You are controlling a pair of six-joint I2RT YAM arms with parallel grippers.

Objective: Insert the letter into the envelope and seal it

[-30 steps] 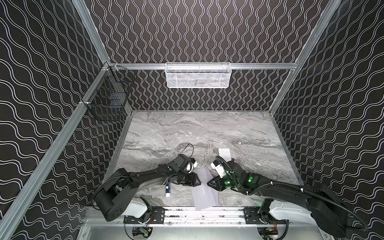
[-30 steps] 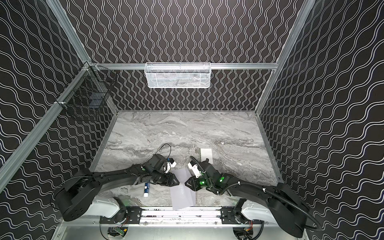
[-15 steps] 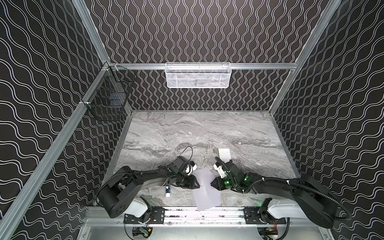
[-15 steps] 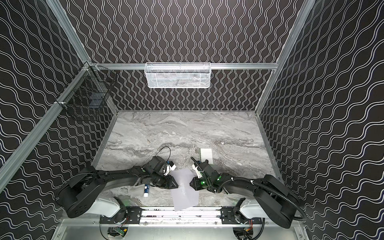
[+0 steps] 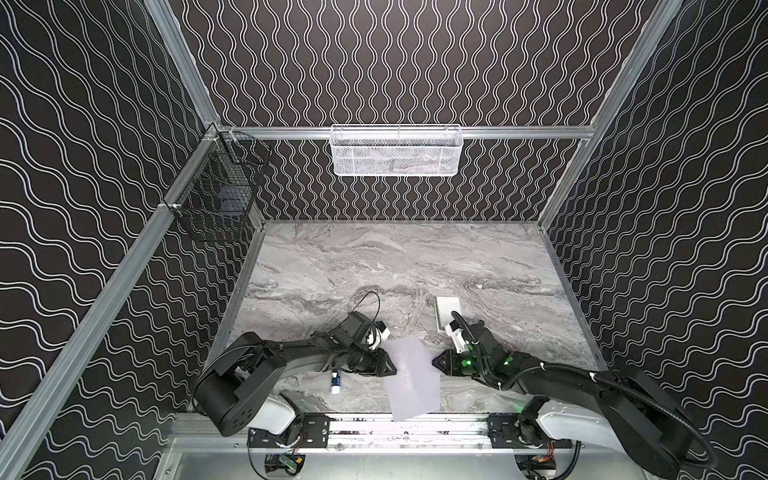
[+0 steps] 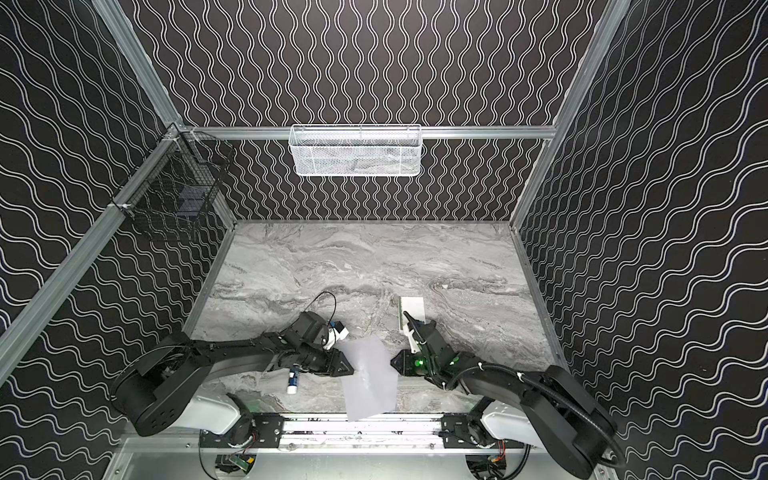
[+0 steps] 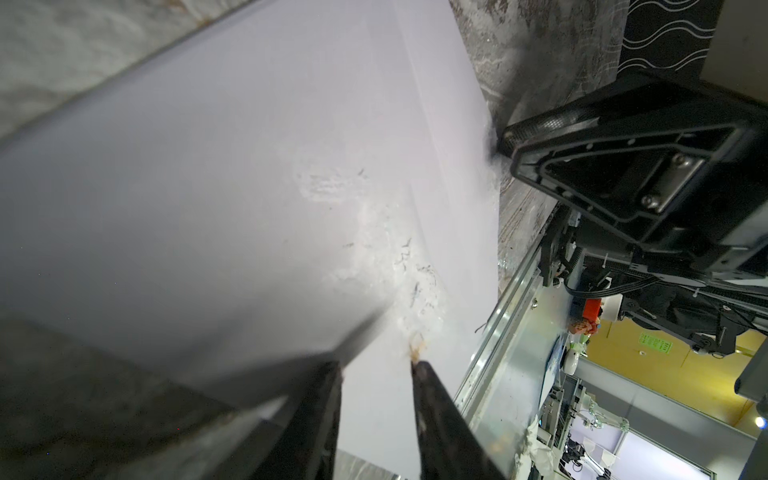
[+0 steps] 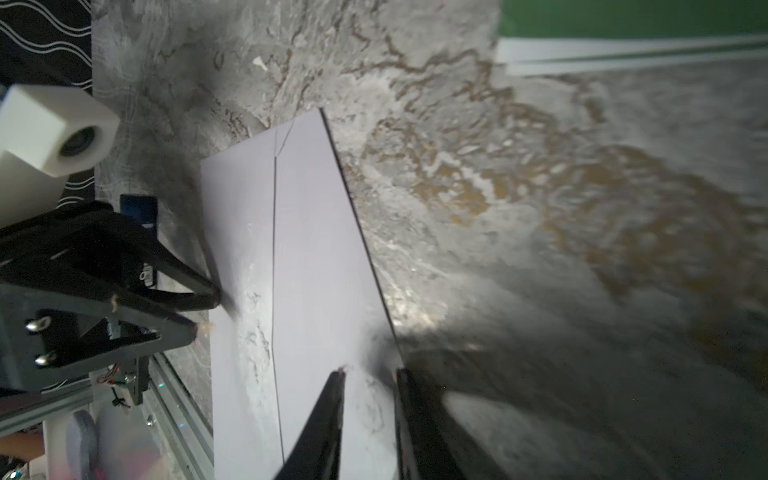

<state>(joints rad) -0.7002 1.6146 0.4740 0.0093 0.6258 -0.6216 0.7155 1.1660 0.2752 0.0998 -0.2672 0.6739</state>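
Observation:
The pale lavender envelope (image 5: 413, 382) (image 6: 370, 382) lies at the table's front middle, its near end over the front rail. My left gripper (image 5: 392, 366) (image 6: 353, 369) (image 7: 374, 365) touches its left edge, and my right gripper (image 5: 434, 362) (image 6: 392, 362) (image 8: 369, 372) touches its right edge. In each wrist view the two fingertips stand a little apart, with envelope paper (image 7: 208, 187) (image 8: 316, 249) showing in the gap. Smeared residue marks the paper near both tips. The green-bordered notepad (image 5: 446, 309) (image 6: 412, 309) lies behind the right wrist, partly hidden by it.
A glue stick (image 5: 336, 381) (image 6: 293, 380) lies under the left forearm near the front. The metal front rail (image 5: 353, 419) runs along the table edge. A white wire basket (image 5: 397, 151) hangs on the back wall and a black one (image 5: 216, 203) on the left wall.
The envelope bowed up between the grippers and now sits slightly skewed. The left jaws have narrowed. The right gripper has drawn back to the envelope's right edge.

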